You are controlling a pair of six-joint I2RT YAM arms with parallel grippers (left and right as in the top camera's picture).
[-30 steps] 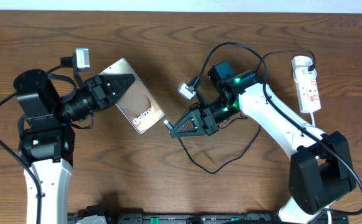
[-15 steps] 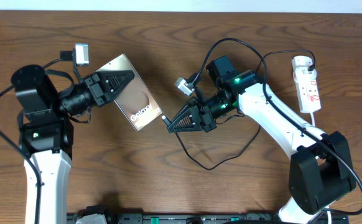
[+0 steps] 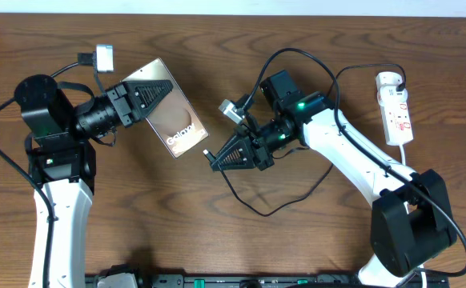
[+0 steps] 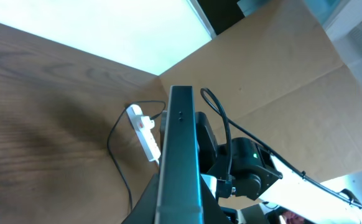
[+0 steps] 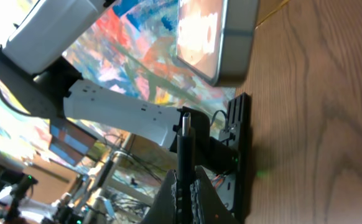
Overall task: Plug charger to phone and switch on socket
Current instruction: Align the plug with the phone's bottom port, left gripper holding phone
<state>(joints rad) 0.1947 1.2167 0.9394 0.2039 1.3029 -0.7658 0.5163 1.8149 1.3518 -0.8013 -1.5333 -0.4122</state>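
Two hands engaged, both closed: left hand (image 3: 159,90) clamped on the Galaxy phone (image 3: 175,122), right hand (image 3: 217,160) pinching the charger (image 3: 257,210) just behind its plug tip (image 3: 208,152). Phone apparently held clear of the worktop (image 3: 297,248), tilted, lettered end toward the right hand. Tip near that end, apart from it, not yet in. Cable slack looped on the worktop below the right arm.

Step in hand, as judged: mating tip to port. To do it well:
- line up the tip's axis with the phone's long axis before closing the gap
- brace the phone firmly against the push
- advance slowly and straight
- correct by small wrist turns, never by force
- mind the slack, to avoid drag on the tip

Hard to make out:
- charging port itself: unseen in every view
- left wrist view: phone edge-on (image 4: 181,155), lower part cut off by the frame
- right wrist view: tip (image 5: 185,127) upright, phone corner (image 5: 215,37) above it, gap hard to gauge
- power strip (image 3: 395,108): well apart at far right, switch position too small to tell, seating of the charger's far end uncertain
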